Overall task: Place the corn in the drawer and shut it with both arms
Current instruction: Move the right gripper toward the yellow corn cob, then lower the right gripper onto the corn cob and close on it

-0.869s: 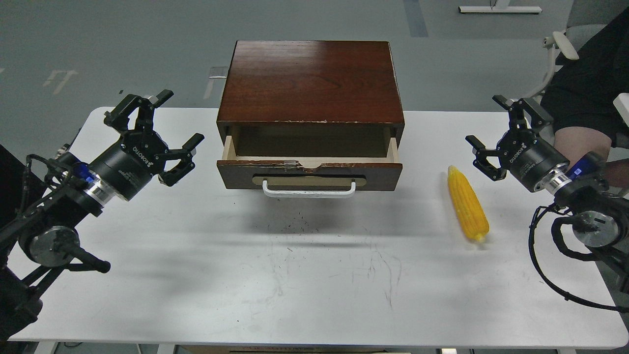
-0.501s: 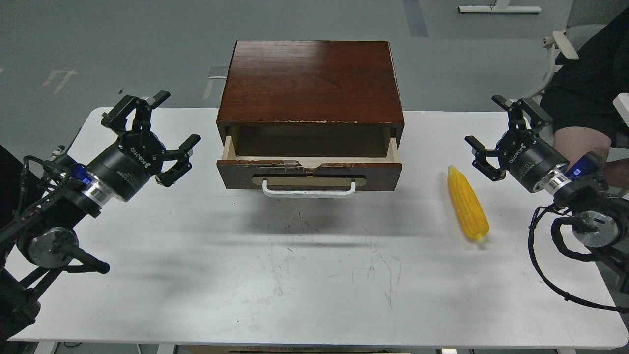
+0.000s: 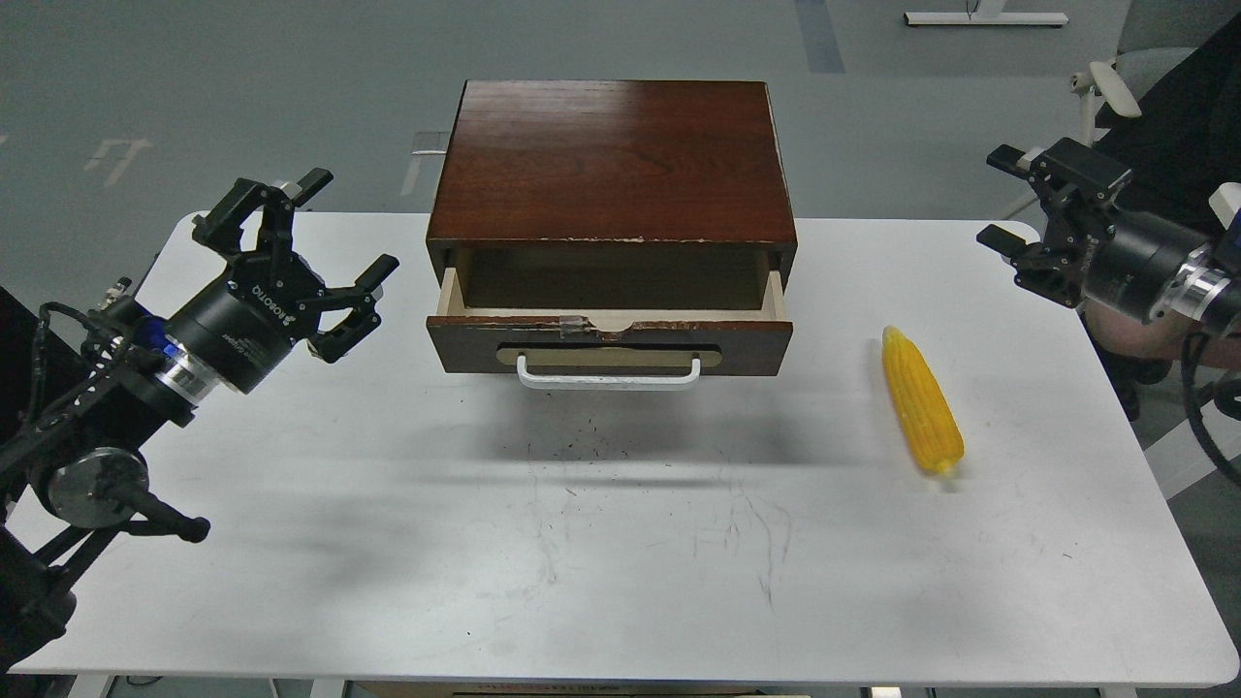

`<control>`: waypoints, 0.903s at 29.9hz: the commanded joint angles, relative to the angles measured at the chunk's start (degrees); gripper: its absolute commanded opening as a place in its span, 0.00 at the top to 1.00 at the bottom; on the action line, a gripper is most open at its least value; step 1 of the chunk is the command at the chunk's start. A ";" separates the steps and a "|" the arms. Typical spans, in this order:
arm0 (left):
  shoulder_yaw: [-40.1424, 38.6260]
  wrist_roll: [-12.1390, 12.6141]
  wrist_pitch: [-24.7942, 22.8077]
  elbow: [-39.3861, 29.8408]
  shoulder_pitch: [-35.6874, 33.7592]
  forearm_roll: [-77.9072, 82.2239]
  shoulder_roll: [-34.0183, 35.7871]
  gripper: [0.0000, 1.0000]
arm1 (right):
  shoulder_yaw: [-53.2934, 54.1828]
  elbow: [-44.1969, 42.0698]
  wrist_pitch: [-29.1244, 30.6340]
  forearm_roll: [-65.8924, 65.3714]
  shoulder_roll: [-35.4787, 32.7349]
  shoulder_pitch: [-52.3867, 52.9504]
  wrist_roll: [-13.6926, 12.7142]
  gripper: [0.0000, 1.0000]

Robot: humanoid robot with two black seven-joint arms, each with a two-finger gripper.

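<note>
Lying on the white surface [image 3: 620, 562], right of centre, the corn [image 3: 922, 401] rests flat with its pointed tip toward the cabinet side and its blunt end toward the near edge, touched by nothing. It sits just beside the right end of the drawer [image 3: 609, 341], apart from it.

The drawer is pulled partway out of the dark reddish-brown cabinet [image 3: 611, 160]. Pale wood sides show; the inside that can be seen holds nothing. White bar handle [image 3: 608, 372] on a tan oval plate faces the near edge. The cabinet's top front edge is chipped along its length.

Left gripper [image 3: 308, 231]: hovers above the surface left of the drawer, well apart from the corn. Fingers spread wide, nothing between them. "ROBOTIQ" lettering readable on the body, silver wrist ring behind it.

Right gripper [image 3: 1003, 197]: raised over the far right corner of the surface, above and beyond the corn, not touching it. Fingers apart, empty.

Fine dark scratches and specks mark the surface in front of the drawer.
</note>
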 commanded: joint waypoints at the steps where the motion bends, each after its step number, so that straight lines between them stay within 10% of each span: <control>1: 0.06 0.05 0.03 -0.12 -0.01 0.00 -0.07 0.01 | -1.12 0.82 -0.02 -15.90 -1.01 1.50 -0.01 0.00; 27: 0.15 0.05 -0.03 -0.38 -0.01 0.44 0.55 0.01 | -21.16 -5.85 -6.04 -30.95 9.09 3.43 -0.01 0.04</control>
